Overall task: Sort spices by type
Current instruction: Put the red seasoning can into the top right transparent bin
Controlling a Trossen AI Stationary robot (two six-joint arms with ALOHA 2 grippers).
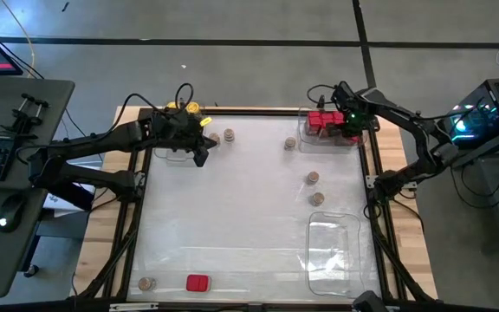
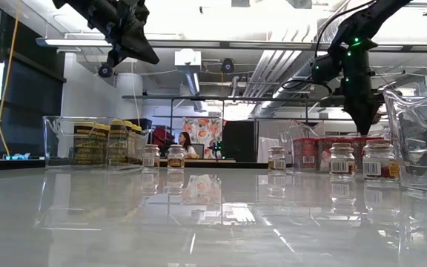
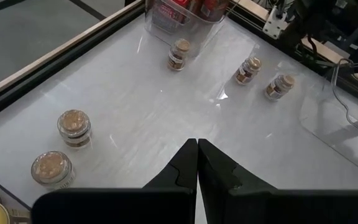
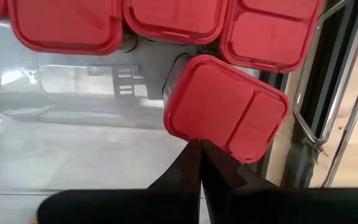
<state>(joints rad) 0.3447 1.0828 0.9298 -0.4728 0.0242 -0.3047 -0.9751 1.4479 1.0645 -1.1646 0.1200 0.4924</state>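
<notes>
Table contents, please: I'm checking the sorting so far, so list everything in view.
Red square-topped spice boxes: several, in the clear tray at the far right; one more at the near edge.
Yellow-lidded round jars: a few, in the clear tray at the far left.
Tan-lidded round jars: six, loose on the table.
Empty clear plastic tray: one, near right.
Left gripper: shut, by the yellow tray.
Right gripper: shut, over the red tray.

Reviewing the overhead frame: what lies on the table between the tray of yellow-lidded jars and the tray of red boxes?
High view: three brown-lidded jars, two beside the yellow-lidded tray, one beside the red-box tray; bare tabletop between.
</notes>
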